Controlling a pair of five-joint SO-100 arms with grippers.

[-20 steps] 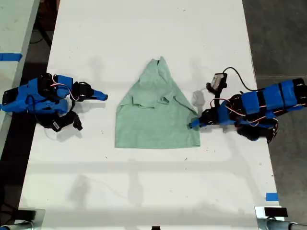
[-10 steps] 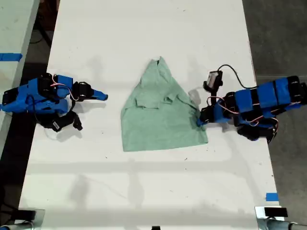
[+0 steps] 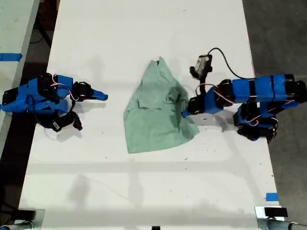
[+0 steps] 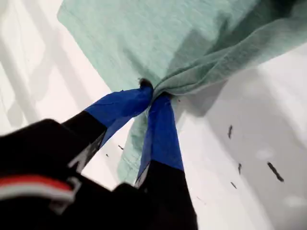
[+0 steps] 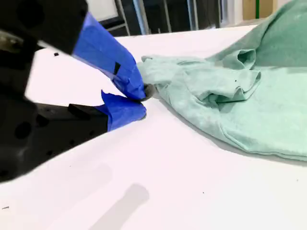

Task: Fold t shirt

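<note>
Fabric of the t shirt (image 3: 156, 112) pinched in my first gripper (image 3: 184, 113) — second gripper (image 3: 103, 96) closed, empty, well apart on table (image 3: 144, 191).

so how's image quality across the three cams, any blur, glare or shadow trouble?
Exterior view: sharp, evenly lit, soft arm shadows on the white table. First wrist view: my first gripper and the shirt are in focus, the black body nearest the lens is blurred, and the shirt throws a grey shadow. Second wrist view: my second gripper is slightly soft, and the table is close to washed out.
</note>
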